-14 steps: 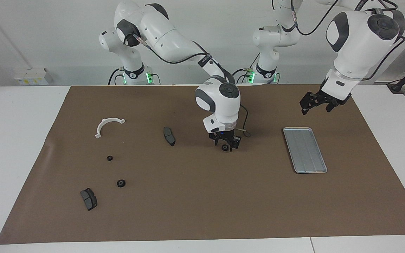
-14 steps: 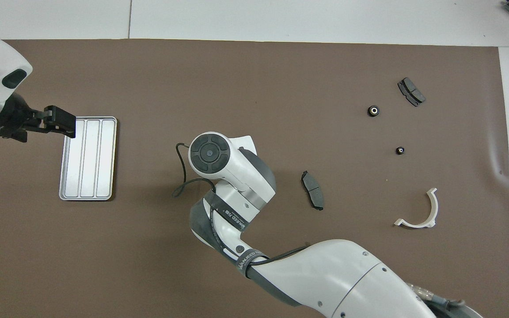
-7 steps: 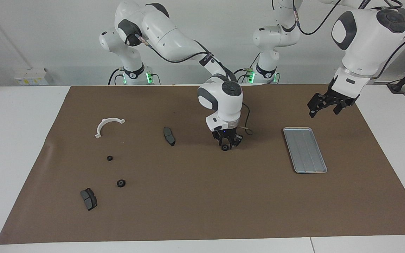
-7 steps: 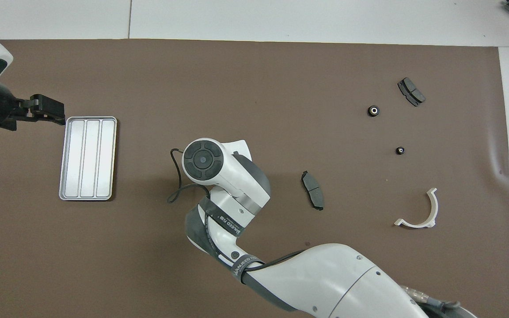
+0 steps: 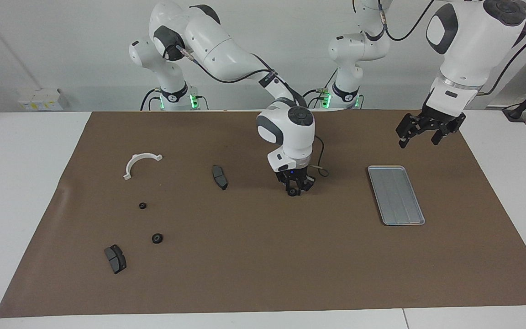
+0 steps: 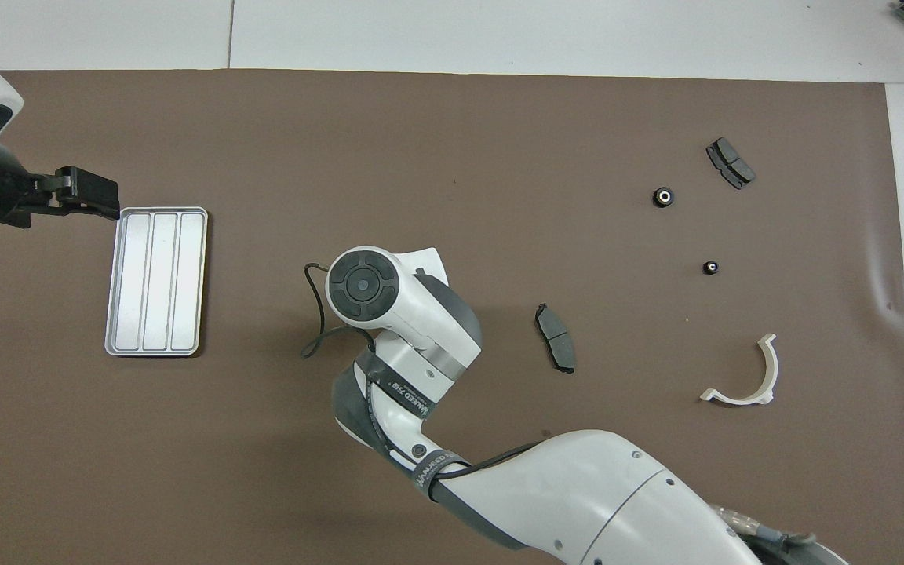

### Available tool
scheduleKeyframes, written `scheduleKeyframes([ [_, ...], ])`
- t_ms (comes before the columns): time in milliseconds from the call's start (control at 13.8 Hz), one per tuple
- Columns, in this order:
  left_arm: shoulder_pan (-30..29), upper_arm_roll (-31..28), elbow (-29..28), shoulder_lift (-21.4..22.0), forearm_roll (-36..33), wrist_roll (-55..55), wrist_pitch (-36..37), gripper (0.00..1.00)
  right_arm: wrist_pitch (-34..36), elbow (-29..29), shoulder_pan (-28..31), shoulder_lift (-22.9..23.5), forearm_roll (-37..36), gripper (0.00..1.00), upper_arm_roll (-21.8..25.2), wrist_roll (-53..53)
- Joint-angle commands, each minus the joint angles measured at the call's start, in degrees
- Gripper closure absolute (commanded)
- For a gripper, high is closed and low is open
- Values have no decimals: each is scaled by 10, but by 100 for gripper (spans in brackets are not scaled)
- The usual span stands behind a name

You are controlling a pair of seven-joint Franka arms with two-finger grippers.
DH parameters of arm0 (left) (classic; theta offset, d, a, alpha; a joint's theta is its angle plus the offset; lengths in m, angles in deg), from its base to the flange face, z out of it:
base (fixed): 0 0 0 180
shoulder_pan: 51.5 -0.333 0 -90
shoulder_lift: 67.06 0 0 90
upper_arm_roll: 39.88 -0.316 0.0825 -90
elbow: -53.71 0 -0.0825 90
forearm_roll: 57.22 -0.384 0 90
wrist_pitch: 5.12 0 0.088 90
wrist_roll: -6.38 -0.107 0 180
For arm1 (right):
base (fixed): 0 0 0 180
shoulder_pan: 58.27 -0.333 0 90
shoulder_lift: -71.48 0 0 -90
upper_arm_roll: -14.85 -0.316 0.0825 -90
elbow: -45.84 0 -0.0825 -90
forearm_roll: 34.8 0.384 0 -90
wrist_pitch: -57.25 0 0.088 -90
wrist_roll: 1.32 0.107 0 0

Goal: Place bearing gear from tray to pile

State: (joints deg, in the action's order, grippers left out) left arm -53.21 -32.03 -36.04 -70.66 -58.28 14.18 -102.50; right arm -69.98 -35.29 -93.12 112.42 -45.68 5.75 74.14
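At the middle of the desk (image 5: 263, 274), the right tool (image 5: 294, 188) hangs low and straight down, its fingers still closing around a small black bearing gear (image 5: 293, 192). I cannot tell whether the gear touches the desk or is just clear of it. It sits well apart from the tray (image 5: 395, 194), which lies bare toward the left arm's end, so the gear looks to be midway on its trip.

The pile is spread toward the right arm's end: a white bracket (image 5: 142, 163), one brake pad (image 5: 219, 177) nearest the tool, and another brake pad (image 5: 115, 258) farther from the robots. Two more small gears (image 5: 142, 205) (image 5: 156, 238) rest among them, likely where this one belongs.

The left tool (image 5: 419, 139) waits raised over the desk by the tray's end farther from the robots, fingers spread and holding nothing. I judge it is kept there to stay out of the way.
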Motion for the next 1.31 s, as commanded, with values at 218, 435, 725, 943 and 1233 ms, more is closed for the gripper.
scheduleKeyframes([
  [218, 0, -5, -9, 9, -3, -76, -9, 0, 6, 3, 12, -17, -19, 100, 2, 6],
  [435, -3, -5, -12, 11, -3, -79, -8, 0, 23, -37, 36, -61, -18, 100, 1, -30],
  [725, -4, -7, -12, 11, -3, -79, -9, 0, 5, -199, 105, -188, -1, 100, -2, -135],
  [943, -4, -7, -13, 12, -2, -78, -8, 0, -25, -320, 155, -276, 55, 100, -1, -249],
  [1233, -3, -6, -21, 17, -2, -78, -9, 0, -32, -403, 238, -325, 110, 100, 0, -414],
])
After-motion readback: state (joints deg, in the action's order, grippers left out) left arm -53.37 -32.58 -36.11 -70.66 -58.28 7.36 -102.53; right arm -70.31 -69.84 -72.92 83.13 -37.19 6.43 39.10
